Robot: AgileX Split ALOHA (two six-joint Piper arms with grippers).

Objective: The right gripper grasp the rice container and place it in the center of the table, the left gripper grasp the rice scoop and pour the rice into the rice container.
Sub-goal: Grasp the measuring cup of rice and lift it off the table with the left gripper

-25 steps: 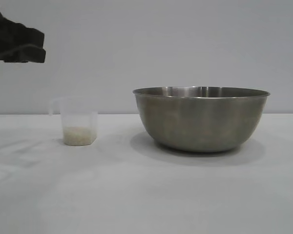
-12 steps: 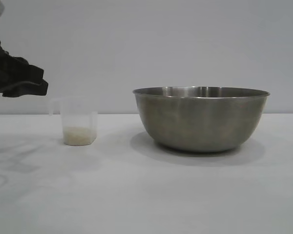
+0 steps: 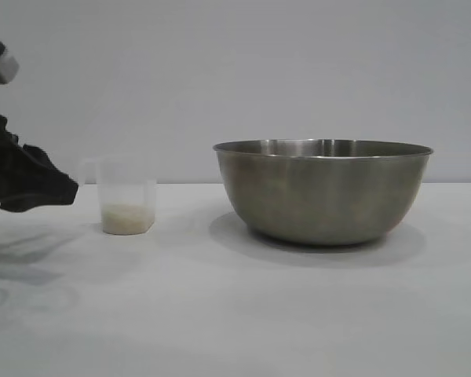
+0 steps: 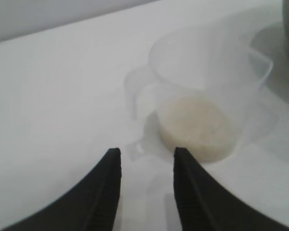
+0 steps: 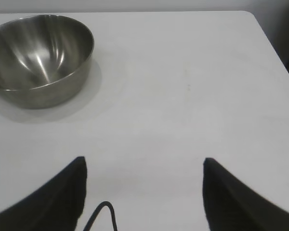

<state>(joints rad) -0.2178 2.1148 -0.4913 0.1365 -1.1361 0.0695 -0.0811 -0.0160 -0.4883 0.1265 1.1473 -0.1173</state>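
Exterior view gives us the left pincer [image 3: 63, 191] low at the left edge, level with the rice scoop [image 3: 126, 195] and just beside its handle, not touching it. Through the left wrist view we see its two black fingers [image 4: 108, 192] parted a little with only bare white surface [image 4: 53, 96] between them, the scoop [image 4: 207, 96] standing upright ahead with a shallow layer of rice [image 4: 197, 126] in its bottom. We find the rice container [image 3: 323, 191] resting on the surface to the scoop's right, well apart from it. From the right wrist view, the right pincer [image 5: 143, 192] hangs wide open and empty, far from the container [image 5: 38, 57].
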